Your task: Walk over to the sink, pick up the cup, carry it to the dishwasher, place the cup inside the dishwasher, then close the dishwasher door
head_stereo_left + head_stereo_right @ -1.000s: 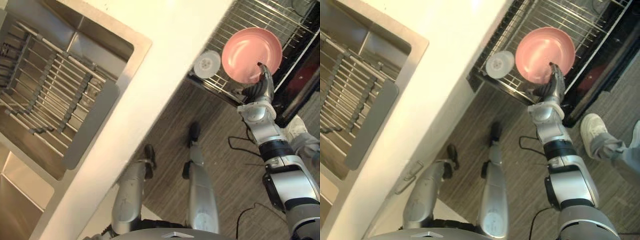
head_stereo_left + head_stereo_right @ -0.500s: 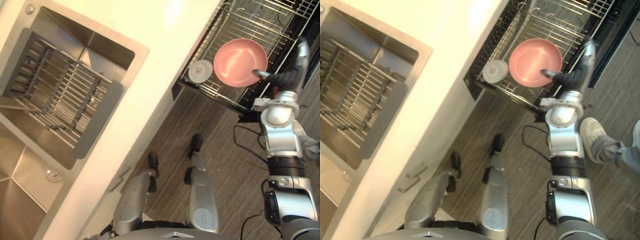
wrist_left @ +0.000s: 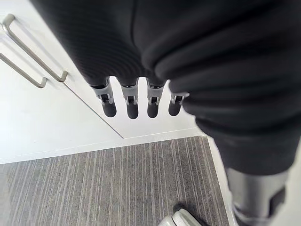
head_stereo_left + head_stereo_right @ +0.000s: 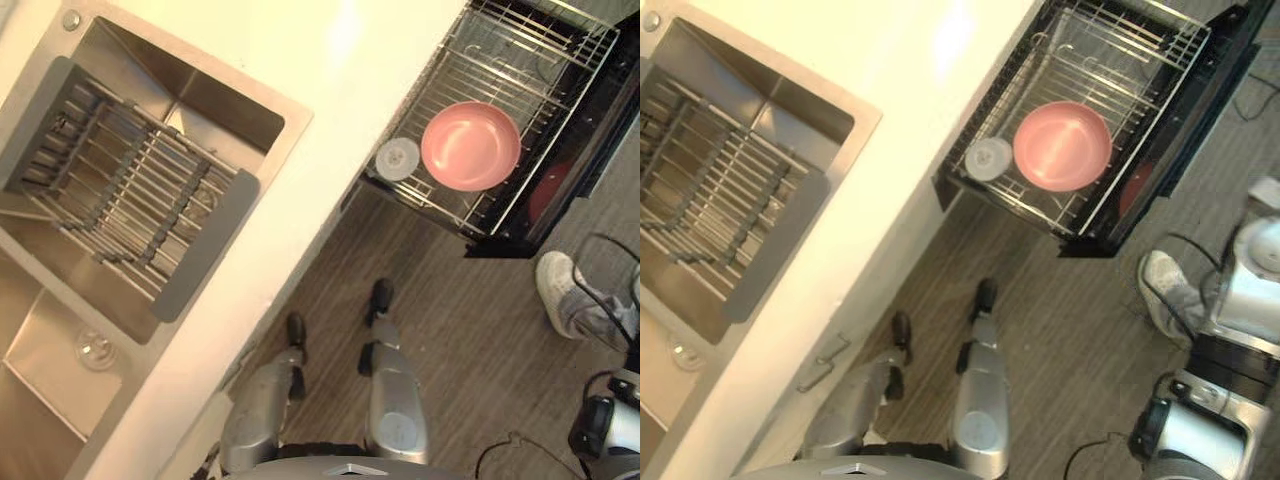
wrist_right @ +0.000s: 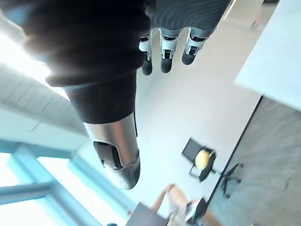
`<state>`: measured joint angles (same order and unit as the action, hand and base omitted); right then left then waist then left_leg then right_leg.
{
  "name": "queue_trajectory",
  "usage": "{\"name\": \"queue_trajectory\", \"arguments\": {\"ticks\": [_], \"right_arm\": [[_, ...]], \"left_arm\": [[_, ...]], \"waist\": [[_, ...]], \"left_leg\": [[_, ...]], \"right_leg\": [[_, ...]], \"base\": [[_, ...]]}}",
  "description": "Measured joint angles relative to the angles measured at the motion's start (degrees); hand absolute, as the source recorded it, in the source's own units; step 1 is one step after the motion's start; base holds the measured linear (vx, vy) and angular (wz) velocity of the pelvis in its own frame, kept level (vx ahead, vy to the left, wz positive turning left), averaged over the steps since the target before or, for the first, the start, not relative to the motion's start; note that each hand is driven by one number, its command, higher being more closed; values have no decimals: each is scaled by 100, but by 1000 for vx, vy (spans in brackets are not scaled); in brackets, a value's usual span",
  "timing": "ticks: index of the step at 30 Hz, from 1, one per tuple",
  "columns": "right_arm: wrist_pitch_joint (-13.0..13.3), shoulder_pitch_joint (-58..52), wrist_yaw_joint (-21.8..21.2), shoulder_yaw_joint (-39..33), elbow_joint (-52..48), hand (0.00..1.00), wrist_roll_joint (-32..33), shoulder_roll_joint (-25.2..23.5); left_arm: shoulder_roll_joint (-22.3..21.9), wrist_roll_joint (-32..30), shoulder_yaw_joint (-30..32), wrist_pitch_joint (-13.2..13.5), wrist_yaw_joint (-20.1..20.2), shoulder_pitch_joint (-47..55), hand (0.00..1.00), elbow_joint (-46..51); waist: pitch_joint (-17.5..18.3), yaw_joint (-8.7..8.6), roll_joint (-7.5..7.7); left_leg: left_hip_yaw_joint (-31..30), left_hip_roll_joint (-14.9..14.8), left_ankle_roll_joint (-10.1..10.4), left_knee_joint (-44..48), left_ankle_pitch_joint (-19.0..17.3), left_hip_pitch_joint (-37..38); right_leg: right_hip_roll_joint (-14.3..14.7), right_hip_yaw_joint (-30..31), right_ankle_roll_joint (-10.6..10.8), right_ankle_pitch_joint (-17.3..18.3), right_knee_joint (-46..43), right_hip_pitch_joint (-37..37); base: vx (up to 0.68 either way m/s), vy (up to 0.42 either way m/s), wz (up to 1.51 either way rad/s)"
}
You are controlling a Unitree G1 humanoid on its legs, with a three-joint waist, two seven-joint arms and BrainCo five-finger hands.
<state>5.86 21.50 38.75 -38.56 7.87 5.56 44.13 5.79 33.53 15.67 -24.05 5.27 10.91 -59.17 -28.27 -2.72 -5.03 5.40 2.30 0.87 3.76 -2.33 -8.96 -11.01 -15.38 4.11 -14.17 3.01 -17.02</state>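
Well, the cup [image 4: 398, 158] sits in the dishwasher rack [image 4: 545, 60], which is drawn out from under the pale tabletop [image 4: 330, 120]. It rests at a corner of the rack close to the tabletop's edge, just beside a pink bowl [image 4: 470, 146], on the bowl's side toward the sink [image 4: 215, 100]. Beneath the rack the dark dishwasher door [image 4: 1188, 115] is down and open. Over in the sink a grey drying rack [image 4: 120, 190] spans the basin. The left hand [image 3: 132, 106] hangs with its fingers straight and pointing toward the striped grey floor [image 3: 103, 183], nothing in it, in front of a white cabinet door [image 3: 51, 117] with two bar handles. The right hand [image 5: 162, 52] has nothing in it either, its fingers loose and nearly straight, the thumb well apart from them; past it I can make out a person [image 5: 174, 202] and a dark chair [image 5: 193, 150] with something yellow on it. A person's pale shoe [image 4: 562, 290] stands on the floor near the open door
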Motion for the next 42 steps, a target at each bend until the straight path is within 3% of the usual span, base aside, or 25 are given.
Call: {"name": "queue_trajectory", "arguments": {"ticks": [2,3,4,7,10,15,18,21,26,35,42], "right_arm": [[104,-282,26,-299,580,0,734,8],[385,-591,-212,-485,1152,0,1888,-91],[482,-747,-418,-494,1393,0,2415,-226],[487,-1200,-1272,-314,1673,0,3286,-858],[265,-1347,-2275,259,1826,0,3536,-1505],[-22,-859,-2912,1031,2163,0,3576,-1916],[-230,-462,-2994,1141,2287,0,3582,-1933],[-368,-405,-3026,1315,2301,0,3581,-1883],[-394,-59,-2991,1520,2300,0,3558,-1879],[-520,517,-2855,1599,2296,0,3433,-1804],[-617,1360,-2885,2100,2670,0,3443,-1438]], "left_arm": [[-22,8,179,0,-2,3,0,2],[-17,12,316,-21,-29,7,0,2],[-6,21,363,-49,-45,13,0,-1],[16,124,371,-130,-111,12,0,7],[90,130,344,-80,-112,9,0,6],[198,111,292,102,-121,-37,0,2],[191,110,162,172,-128,-76,0,-5],[191,101,140,197,-123,-82,0,-38],[178,-9,85,281,-77,-84,0,-33],[106,-20,76,273,-69,-85,0,-2],[91,-234,105,290,-60,-70,0,-12]], "waist": [[28,-1,48],[53,-4,100],[73,4,140],[110,17,212],[112,68,211],[135,307,166],[219,417,14],[225,432,-1],[231,434,-88],[246,491,-445],[239,602,-708]], "left_leg": [[-41,-16,6,3,-32,7],[-79,-44,12,3,-42,11],[-82,-66,30,9,-52,11],[-101,-110,59,29,-71,22],[-136,-116,123,112,-137,8],[-262,-115,148,100,-105,-49],[-415,-88,136,-12,19,-81],[-540,-89,159,-181,166,7],[-664,-93,202,-307,271,28],[-1135,-89,208,-643,631,-10],[-1358,-151,259,-700,851,-207]], "right_leg": [[8,-36,18,40,-1,42],[17,-111,12,78,-8,89],[6,-126,-3,98,-29,91],[17,-154,-34,155,-127,90],[-4,-182,-53,238,-236,87],[-24,-293,-109,284,-257,87],[-76,-466,-138,320,-296,87],[-98,-554,-116,358,-409,83],[-96,-628,-138,374,-427,78],[-227,-1092,-173,464,-643,100],[-223,-1430,-255,400,-614,90]], "base": [[36,-13,10],[51,-14,15],[53,-6,12],[52,-13,4],[26,-10,6],[13,-13,13],[42,-2,29],[54,-9,17],[23,-20,9],[-37,-32,28],[-40,-51,21]]}}
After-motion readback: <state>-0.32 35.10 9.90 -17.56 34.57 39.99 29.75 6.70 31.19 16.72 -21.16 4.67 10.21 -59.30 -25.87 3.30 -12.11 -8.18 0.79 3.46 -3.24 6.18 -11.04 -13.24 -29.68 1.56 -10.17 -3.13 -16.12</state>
